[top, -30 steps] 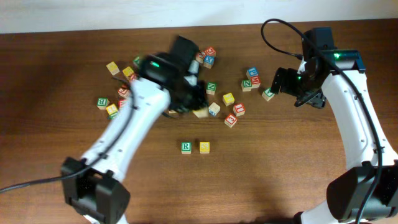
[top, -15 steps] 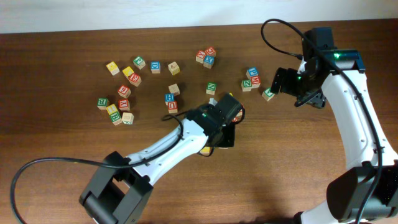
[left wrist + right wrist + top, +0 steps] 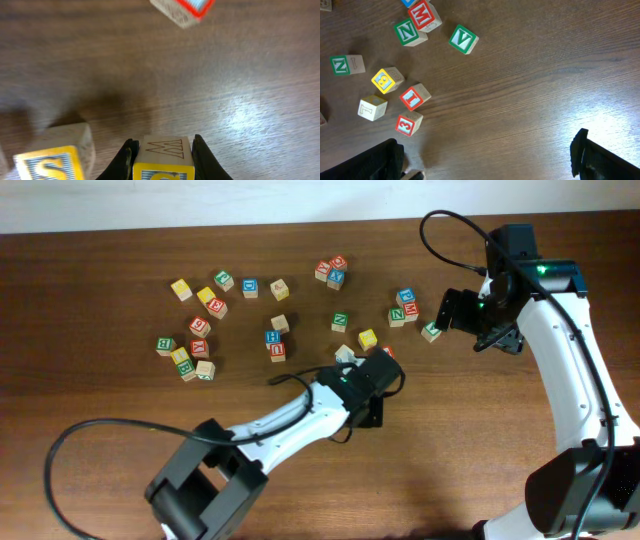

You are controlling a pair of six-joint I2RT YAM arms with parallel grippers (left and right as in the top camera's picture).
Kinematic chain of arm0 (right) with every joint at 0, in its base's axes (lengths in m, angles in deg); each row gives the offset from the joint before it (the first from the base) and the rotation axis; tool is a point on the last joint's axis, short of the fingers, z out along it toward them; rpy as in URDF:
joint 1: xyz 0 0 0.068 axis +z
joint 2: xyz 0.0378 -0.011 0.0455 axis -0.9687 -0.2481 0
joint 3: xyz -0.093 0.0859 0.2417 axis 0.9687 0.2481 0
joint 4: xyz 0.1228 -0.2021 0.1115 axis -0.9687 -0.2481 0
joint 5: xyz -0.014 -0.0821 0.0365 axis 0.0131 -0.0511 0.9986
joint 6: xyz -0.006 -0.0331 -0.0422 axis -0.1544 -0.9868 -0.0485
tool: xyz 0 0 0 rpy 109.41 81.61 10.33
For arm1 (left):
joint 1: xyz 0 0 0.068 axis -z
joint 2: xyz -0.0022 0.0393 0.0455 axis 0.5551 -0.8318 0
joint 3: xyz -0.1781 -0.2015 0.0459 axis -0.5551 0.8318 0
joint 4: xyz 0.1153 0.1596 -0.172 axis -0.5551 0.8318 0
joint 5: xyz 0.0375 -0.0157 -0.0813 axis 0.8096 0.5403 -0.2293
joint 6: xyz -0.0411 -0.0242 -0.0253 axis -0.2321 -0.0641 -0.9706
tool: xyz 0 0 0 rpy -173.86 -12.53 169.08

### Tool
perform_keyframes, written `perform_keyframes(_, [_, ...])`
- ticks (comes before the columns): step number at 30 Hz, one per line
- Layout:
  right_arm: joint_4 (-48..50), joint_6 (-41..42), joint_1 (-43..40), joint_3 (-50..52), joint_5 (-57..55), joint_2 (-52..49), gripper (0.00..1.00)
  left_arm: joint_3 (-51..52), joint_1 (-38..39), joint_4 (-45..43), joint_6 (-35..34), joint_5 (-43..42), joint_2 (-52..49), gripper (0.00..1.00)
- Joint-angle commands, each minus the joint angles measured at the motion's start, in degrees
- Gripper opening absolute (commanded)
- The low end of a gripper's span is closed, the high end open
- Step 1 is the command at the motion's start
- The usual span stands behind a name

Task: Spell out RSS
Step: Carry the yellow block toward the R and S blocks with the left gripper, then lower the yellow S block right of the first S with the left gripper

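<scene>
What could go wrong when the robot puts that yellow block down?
The left gripper holds the yellow-faced wooden letter cube close beside the yellow wooden S cube. Lowering or letting go might bump that cube out of line. The held cube could also land crooked, so the word may read badly.

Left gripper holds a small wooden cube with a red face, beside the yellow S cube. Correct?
No. The left wrist view shows the small wooden cube in the left gripper has a yellow face; it is beside the yellow S cube.
</scene>
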Motion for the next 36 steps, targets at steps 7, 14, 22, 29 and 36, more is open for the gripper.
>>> perform_keyframes(7, [0.2, -0.5, -0.3, -0.5, -0.9, 0.3, 0.98, 0.9, 0.9, 2.3, -1.2, 7.6, -1.5, 0.06])
perform_keyframes(14, [0.2, -0.5, -0.3, -0.5, -0.9, 0.3, 0.98, 1.0, 0.9, 2.9, -1.2, 9.9, -3.6, 0.06])
perform_keyframes(22, [0.2, -0.5, -0.3, -0.5, -0.9, 0.3, 0.98, 1.0, 0.8, 3.1, -1.2, 12.4, -3.6, 0.07])
perform_keyframes(29, [0.2, -0.5, -0.3, -0.5, -0.9, 0.3, 0.98, 1.0, 0.5, 3.1, -3.7, 12.7, -3.6, 0.10])
perform_keyframes(36, [0.2, -0.5, -0.3, -0.5, -0.9, 0.3, 0.98, 1.0, 0.5, 3.5, -6.3, 12.9, -3.6, 0.09])
